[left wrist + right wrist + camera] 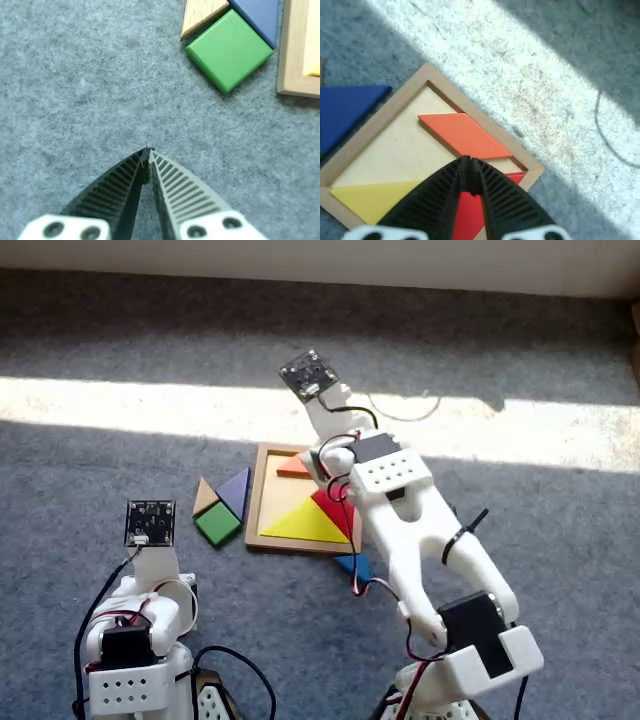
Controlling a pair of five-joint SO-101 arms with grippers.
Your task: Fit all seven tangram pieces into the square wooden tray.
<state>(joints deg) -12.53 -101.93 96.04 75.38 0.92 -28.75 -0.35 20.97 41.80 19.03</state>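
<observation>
Presently the right end effector, pressed together and empty, is hovering over the tray, which is holding three of the seven pieces. The left end effector, likewise pressed together, is hanging beside the tray near the green square, probably the next piece needing a grasp.

Seven tangram pieces, one tray, two arms

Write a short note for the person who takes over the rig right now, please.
Left tool: shut, empty, over the carpet near the green square.
Right tool: shut, empty, over the tray.
Done: orange, yellow and red pieces lie in the tray.
Left: green square, tan triangle and blue triangle beside the tray; another blue piece by its edge nearest the arms.
</observation>
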